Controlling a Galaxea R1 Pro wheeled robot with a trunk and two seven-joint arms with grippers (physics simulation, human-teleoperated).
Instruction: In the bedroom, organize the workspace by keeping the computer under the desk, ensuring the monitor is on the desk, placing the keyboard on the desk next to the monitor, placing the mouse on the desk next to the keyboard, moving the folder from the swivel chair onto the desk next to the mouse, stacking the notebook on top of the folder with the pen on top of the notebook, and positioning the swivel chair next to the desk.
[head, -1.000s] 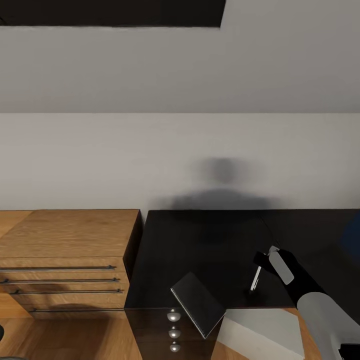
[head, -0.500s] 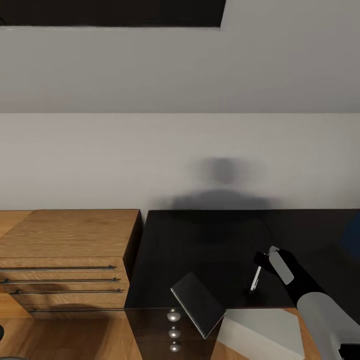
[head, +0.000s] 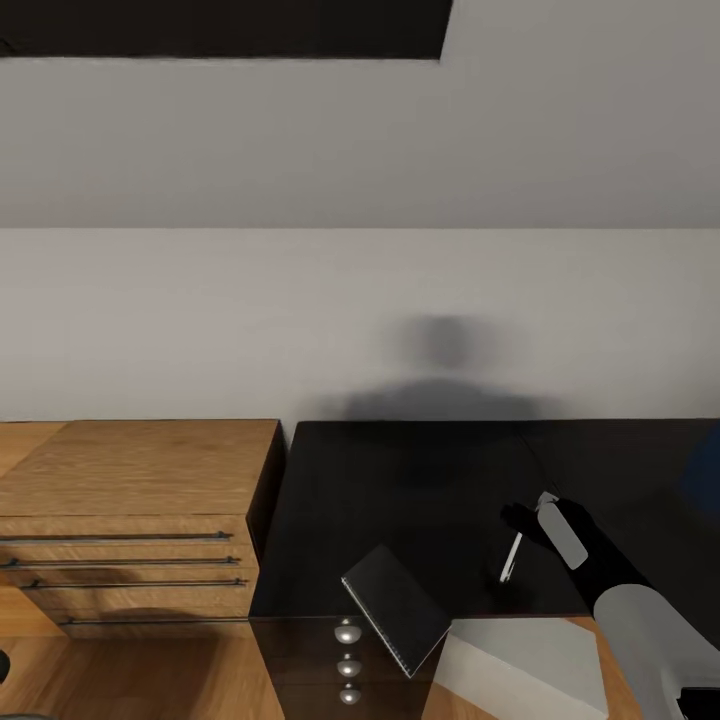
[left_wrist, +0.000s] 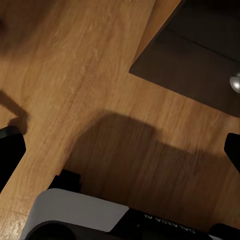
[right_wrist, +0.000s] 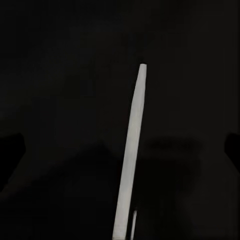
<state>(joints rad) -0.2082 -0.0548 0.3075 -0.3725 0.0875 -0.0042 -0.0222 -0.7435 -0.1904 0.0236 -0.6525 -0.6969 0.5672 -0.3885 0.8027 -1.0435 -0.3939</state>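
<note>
while the right gripper (head: 522, 520) reaches over the glossy black desk (head: 400, 480), the pen (head: 511, 558) lies slanted below its wide-open fingertips, loose on the desk surface near the front edge. seen from the right wrist, the pen (right_wrist: 131, 155) is a pale stick against the dark desktop, with the finger tips far out at both edges of the picture, so they are not closed on it. the notebook (head: 396, 608) lies tilted on the desk's front corner, overhanging the drawer unit (head: 348, 665) with round silver knobs. a light-grey computer (head: 525, 665) stands below the desk edge. a light-wood chest (head: 130, 520) stands just beside the desk. the left gripper (left_wrist: 120, 150) hangs spread wide above the wooden floor (left_wrist: 75, 75), holding nothing.
</note>
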